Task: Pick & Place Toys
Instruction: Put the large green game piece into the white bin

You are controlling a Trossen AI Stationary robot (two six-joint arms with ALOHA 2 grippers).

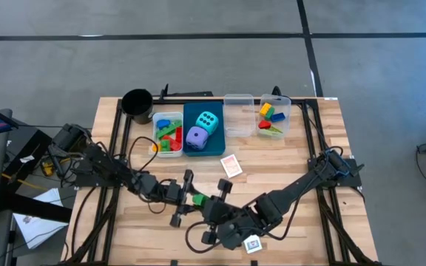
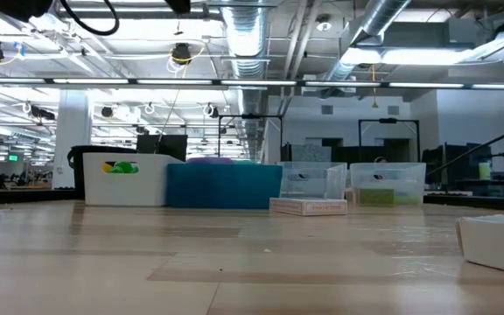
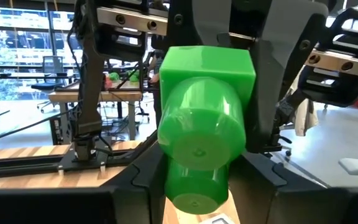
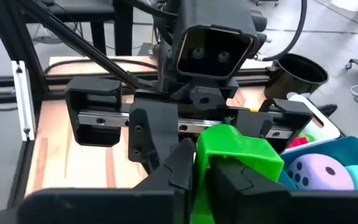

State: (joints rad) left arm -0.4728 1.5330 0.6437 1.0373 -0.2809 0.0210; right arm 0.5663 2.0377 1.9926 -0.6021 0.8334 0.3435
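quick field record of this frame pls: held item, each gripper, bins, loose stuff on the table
held item: green plastic building brick, between both grippers above the wooden table
right gripper: nearly shut, starting to open
left gripper: fingers either side of the brick, closed on it
white bin: red, green, blue and orange bricks
blue bin: cyan dotted die and purple dotted die
clear bin, middle: nothing seen inside
clear bin, right: yellow, red, green and blue bricks
black round cup: beside the white bin
loose: two small card boxes
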